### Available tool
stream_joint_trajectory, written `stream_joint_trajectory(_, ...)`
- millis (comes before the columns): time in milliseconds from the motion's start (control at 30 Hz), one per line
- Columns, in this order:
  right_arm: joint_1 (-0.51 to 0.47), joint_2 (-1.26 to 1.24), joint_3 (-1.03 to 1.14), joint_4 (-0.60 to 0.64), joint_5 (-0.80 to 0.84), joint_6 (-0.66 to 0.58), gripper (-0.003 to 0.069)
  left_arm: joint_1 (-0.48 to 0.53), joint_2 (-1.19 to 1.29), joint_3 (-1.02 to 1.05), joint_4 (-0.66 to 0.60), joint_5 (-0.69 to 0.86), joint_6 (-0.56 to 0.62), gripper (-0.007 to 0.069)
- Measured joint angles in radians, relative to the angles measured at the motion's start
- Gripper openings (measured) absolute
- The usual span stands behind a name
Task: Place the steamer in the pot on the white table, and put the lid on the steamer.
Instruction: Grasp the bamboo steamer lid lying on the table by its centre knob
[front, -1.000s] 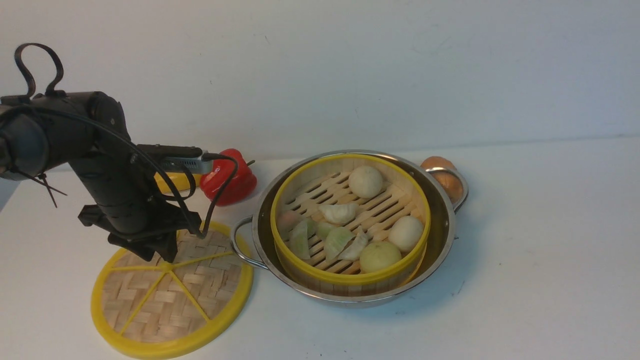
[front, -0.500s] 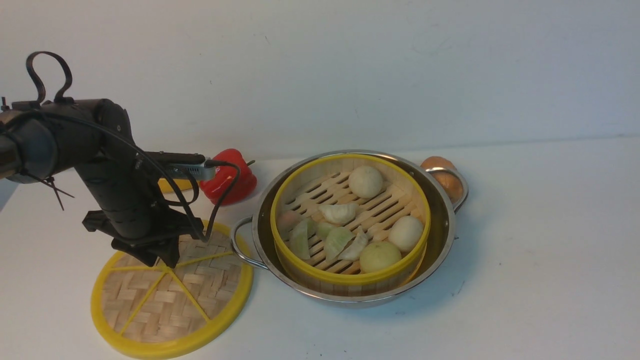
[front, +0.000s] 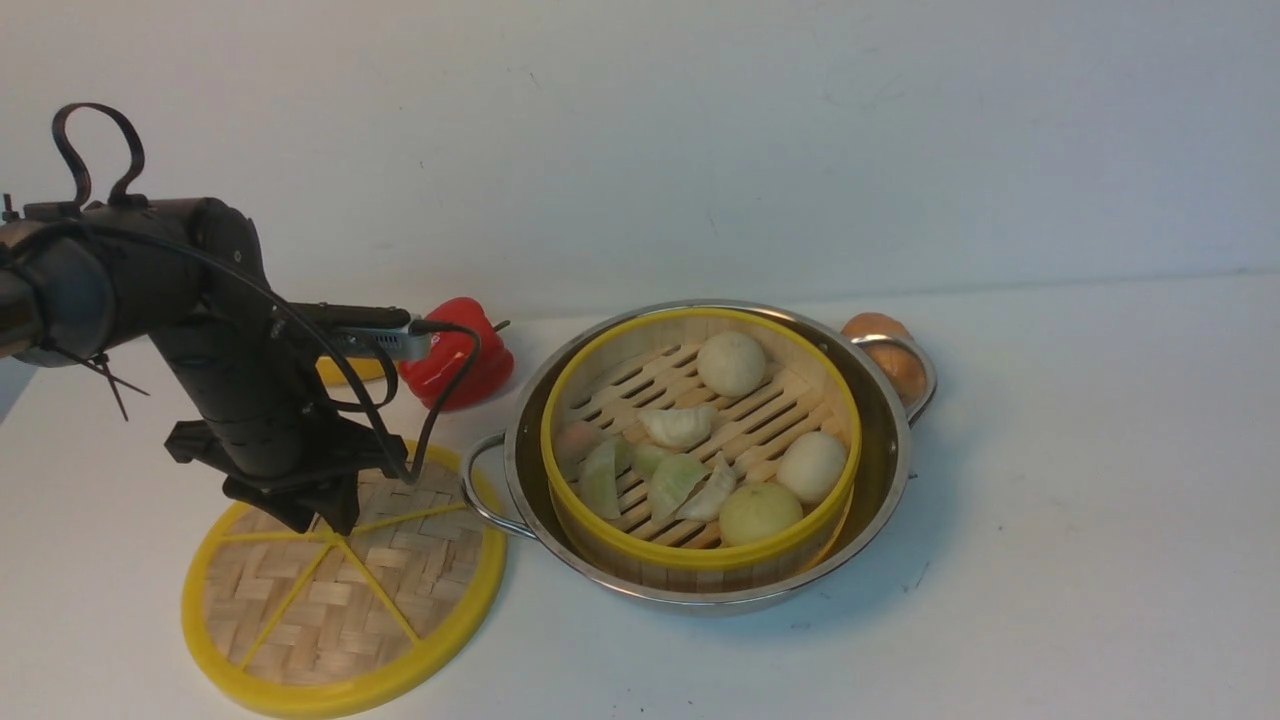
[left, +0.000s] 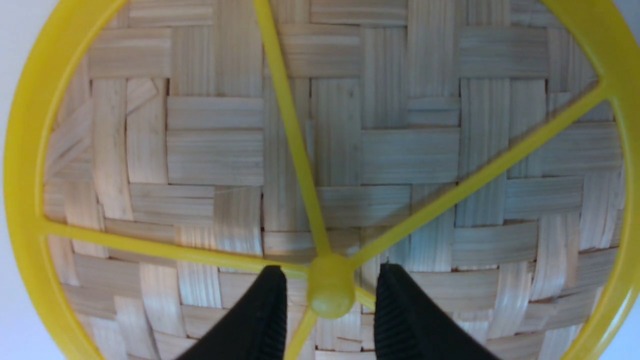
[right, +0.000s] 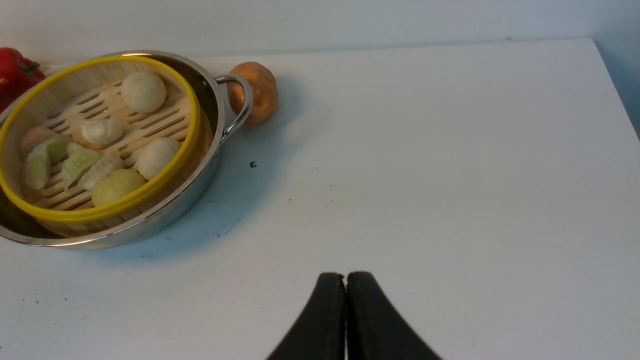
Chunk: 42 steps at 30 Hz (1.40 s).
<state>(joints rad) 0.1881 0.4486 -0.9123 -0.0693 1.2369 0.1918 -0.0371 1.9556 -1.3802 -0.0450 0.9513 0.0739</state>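
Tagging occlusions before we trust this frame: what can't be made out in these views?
- Left gripper: in the front view its jaws show at the lid's centre. The wrist view shows them flanking the knob of the lid, but contact is unclear.
- Yellow object: front view, mostly behind the left arm; unidentifiable.
- Pot floor: covered by the steamer.
- Right gripper: absent from the front view, and its wrist view's edge cuts off all but the tips.

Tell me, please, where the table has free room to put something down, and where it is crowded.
Free: the wide white table right of the pot, and the strip in front of the pot. Crowded: the left side, with the lid, the left gripper over it and the red pepper behind.
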Motion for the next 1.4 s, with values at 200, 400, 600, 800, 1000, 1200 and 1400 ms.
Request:
stream_joint_trajectory(200,0.0,0.0,0.0,0.0,0.0,0.0,0.0031,0.0,0.021,0.0,0.0,-0.004,0.0,0.0241)
stream_joint_trajectory(400,0.0,0.0,0.0,0.0,0.0,0.0,0.0036,0.0,0.025,0.0,0.0,-0.005,0.0,0.0238)
stream_joint_trajectory(600,0.0,0.0,0.0,0.001,0.0,0.0,0.0039,0.0,0.026,0.0,0.0,-0.004,0.0,0.0155)
stream_joint_trajectory(800,0.0,0.0,0.0,0.001,0.0,0.0,0.0039,0.0,0.026,0.0,-0.001,-0.003,-0.003,0.0121)
stream_joint_trajectory(1000,0.0,0.0,0.0,0.001,0.0,0.0,0.0039,0.0,0.026,0.0,-0.001,-0.002,-0.004,0.0121)
stream_joint_trajectory(1200,0.0,0.0,0.0,0.001,0.0,0.0,0.0039,0.0,-0.005,-0.009,0.065,0.054,-0.004,0.0121)
stream_joint_trajectory(1400,0.0,0.0,0.0,0.001,0.0,-0.004,0.0041,0.0,-0.068,-0.097,0.11,0.207,-0.004,0.0121)
